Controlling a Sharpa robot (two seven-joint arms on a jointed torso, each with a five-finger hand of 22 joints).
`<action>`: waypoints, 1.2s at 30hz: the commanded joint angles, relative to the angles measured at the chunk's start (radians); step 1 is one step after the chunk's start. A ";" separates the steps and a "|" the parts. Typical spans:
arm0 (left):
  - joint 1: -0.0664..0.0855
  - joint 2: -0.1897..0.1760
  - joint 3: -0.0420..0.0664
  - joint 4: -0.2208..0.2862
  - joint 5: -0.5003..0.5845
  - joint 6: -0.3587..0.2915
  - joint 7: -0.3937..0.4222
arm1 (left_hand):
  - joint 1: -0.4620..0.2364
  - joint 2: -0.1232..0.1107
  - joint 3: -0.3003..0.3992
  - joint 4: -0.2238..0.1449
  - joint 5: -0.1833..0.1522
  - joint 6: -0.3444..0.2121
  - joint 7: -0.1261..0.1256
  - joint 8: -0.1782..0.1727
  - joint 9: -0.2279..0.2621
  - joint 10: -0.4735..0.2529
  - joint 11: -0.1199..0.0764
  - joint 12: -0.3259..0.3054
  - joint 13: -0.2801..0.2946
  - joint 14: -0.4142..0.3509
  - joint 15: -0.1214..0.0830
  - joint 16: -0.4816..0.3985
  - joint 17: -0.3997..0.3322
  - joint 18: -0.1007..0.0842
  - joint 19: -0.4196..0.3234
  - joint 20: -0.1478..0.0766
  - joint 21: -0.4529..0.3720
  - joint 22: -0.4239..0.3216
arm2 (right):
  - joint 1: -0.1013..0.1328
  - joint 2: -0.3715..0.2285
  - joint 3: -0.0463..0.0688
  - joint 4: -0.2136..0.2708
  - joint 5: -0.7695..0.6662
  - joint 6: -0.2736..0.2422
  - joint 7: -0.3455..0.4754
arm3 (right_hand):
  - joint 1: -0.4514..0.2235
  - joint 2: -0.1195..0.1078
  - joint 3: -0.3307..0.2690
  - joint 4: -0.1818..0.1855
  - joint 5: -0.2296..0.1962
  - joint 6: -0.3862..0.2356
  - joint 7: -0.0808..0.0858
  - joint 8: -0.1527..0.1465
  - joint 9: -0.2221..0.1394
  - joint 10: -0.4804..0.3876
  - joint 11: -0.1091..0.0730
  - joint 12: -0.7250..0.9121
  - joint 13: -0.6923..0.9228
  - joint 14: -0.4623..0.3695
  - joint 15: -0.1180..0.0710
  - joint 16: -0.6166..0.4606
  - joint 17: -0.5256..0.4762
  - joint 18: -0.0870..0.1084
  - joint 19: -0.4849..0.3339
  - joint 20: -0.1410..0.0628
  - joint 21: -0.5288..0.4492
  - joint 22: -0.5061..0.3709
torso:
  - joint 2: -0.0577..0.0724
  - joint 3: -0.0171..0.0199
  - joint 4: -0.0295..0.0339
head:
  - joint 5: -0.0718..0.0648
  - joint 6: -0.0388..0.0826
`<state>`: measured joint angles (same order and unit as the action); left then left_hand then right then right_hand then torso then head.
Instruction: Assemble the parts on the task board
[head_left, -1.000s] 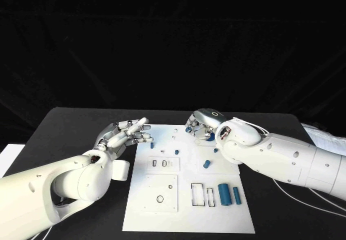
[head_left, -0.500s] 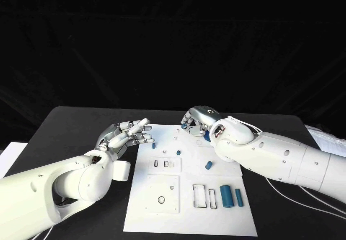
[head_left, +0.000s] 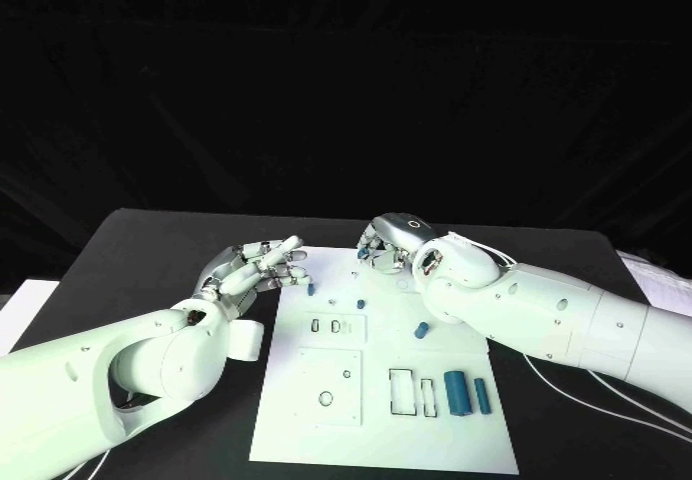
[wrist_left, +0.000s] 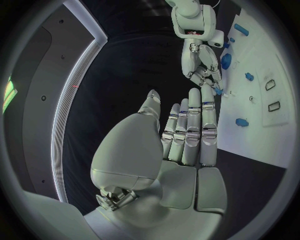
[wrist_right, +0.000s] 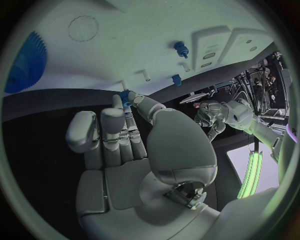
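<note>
Head view shows the black table (head_left: 159, 240) carrying the white task board (head_left: 378, 420), which lies between the two arms. The left hand (head_left: 257, 268) hovers just beside the board's far left edge, fingers straight, close together and holding nothing. The right hand (head_left: 387, 243) sits over the board's far edge, pinching a small blue part (wrist_right: 125, 96) at its fingertips. Other blue parts (head_left: 462, 392) lie scattered on the board, two long ones near its right edge.

Black table (head_left: 159, 250), white task board (head_left: 378, 440) lying flat at its middle
</note>
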<state>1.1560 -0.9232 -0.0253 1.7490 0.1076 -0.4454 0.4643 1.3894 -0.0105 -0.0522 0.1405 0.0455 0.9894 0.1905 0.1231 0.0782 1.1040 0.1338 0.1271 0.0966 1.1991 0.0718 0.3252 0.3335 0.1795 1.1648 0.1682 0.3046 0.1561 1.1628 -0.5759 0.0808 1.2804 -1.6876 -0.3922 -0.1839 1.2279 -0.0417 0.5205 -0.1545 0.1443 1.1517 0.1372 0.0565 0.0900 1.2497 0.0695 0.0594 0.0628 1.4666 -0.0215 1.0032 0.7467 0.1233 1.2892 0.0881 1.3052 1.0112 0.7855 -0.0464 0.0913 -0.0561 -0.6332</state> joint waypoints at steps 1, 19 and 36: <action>0.002 0.001 0.001 0.003 0.002 0.022 0.004 | 0.001 0.009 -0.001 -0.005 0.003 0.004 0.003 -0.003 -0.001 -0.008 0.000 -0.005 -0.002 0.001 -0.002 0.002 0.001 -0.001 0.006 0.003 -0.001 0.001 | 0.001 0.005 -0.001 -0.005 -0.010 0.030 -0.002 | 0.003 -0.009 0.002 0.004 0.001 -0.002 0.002 0.007 0.001 -0.006 0.001 0.001 0.001 0.006 0.006 0.005 0.001 -0.016 -0.003 0.002 0.004 0.001 | 0.001 -0.0009 0.0006 | 0.001 -0.002; 0.004 0.002 0.001 0.007 0.002 0.031 0.001 | 0.000 0.010 -0.002 -0.006 0.003 0.003 0.003 -0.004 -0.002 -0.009 0.001 -0.006 -0.002 0.000 -0.001 0.002 0.003 -0.001 0.005 0.003 -0.002 0.002 | 0.000 0.031 -0.006 -0.037 -0.018 0.047 -0.013 | -0.002 -0.017 0.002 0.011 0.002 -0.007 0.003 0.006 0.000 -0.011 0.003 0.001 0.001 0.004 0.008 0.006 -0.001 -0.016 -0.006 0.003 0.005 -0.001 | 0.004 -0.0025 0.0002 | 0.003 -0.009; 0.008 0.001 0.001 0.006 0.003 0.035 -0.002 | 0.000 0.010 -0.003 -0.006 0.003 0.002 0.003 -0.005 -0.002 -0.010 0.001 -0.007 -0.002 -0.001 -0.001 0.002 0.004 -0.001 0.005 0.003 -0.002 0.002 | 0.001 0.039 -0.009 -0.052 -0.007 0.029 -0.016 | -0.006 -0.088 -0.053 0.045 0.004 -0.147 0.037 0.006 -0.025 -0.226 0.045 0.006 0.000 -0.067 0.042 -0.170 -0.233 0.022 -0.140 0.037 -0.111 -0.205 | 0.005 -0.0032 -0.0004 | 0.002 -0.006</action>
<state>1.1616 -0.9233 -0.0252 1.7527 0.1083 -0.4339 0.4593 1.3894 -0.0105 -0.0551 0.1376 0.0455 0.9894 0.1904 0.1231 0.0773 1.1006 0.1373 0.1270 0.0959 1.1991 0.0718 0.3252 0.3357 0.1795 1.1648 0.1682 0.3047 0.1567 1.1634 -0.5361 0.0716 1.2253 -1.6887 -0.3569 -0.1924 1.2210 -0.1237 0.4798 -0.1114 0.1510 1.0172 0.1721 0.0642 0.0661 1.0455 0.1113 0.0609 0.0613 1.4068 0.0199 0.8509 0.5348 0.1325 1.1632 0.1227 1.2088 0.8292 0.7905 -0.0497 0.0917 -0.0528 -0.6408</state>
